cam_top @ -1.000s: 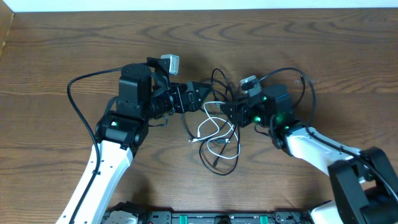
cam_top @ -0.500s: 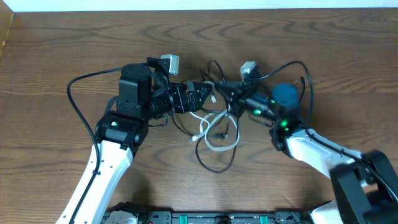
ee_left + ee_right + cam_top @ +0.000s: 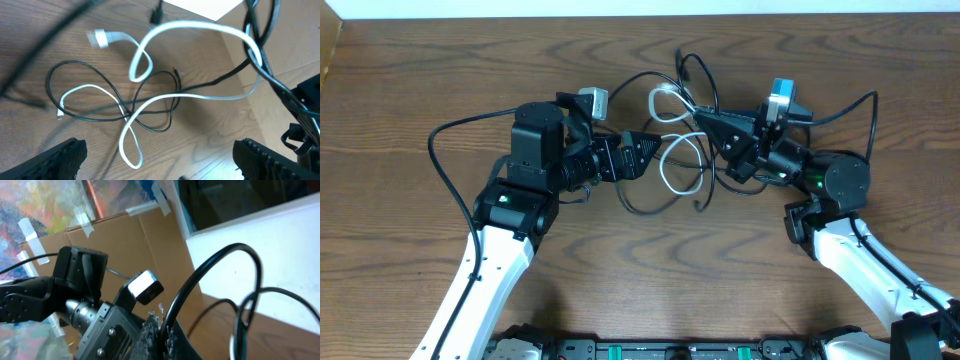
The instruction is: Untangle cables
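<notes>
Thin black and white cables are now hanging higher than before, toward 12 o'clock, black right gripper clenching 1 strand; black left gripper is gaping at 9 o'clock.

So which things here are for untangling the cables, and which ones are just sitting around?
For the job:
- black cable
- white cable
- right gripper, shut on the black cable
- left gripper, open

Just sitting around:
- wooden table
- taped cardboard behind the table
- colourful painting next to the cardboard
</notes>
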Robot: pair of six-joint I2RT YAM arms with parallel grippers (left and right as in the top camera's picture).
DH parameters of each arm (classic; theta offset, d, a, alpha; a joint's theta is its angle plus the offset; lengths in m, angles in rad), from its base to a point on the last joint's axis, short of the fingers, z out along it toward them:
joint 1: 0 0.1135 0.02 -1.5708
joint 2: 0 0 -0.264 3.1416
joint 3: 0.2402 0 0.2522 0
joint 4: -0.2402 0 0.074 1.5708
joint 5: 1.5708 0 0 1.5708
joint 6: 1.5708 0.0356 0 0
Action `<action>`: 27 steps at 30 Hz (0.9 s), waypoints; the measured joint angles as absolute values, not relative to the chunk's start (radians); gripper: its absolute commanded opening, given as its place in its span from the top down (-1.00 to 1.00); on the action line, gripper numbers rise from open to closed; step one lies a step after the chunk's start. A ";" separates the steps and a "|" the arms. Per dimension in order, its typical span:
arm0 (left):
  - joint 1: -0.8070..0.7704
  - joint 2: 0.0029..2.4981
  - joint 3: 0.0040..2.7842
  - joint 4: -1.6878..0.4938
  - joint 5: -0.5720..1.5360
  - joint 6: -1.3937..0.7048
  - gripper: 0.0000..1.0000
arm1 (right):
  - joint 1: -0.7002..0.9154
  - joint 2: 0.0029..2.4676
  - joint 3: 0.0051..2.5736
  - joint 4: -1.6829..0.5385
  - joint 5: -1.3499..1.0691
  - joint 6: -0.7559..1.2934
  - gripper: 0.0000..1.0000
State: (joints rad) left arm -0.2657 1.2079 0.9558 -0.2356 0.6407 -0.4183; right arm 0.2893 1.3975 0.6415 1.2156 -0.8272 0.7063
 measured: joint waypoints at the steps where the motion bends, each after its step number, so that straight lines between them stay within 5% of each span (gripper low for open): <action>1: -0.266 1.208 0.956 -0.235 0.641 -0.418 -0.96 | 0.286 1.398 0.641 1.213 -0.837 0.713 0.98; 27: -0.266 1.208 0.956 -0.235 0.641 -0.418 -0.96 | 0.279 1.398 0.641 1.171 -0.885 0.732 0.98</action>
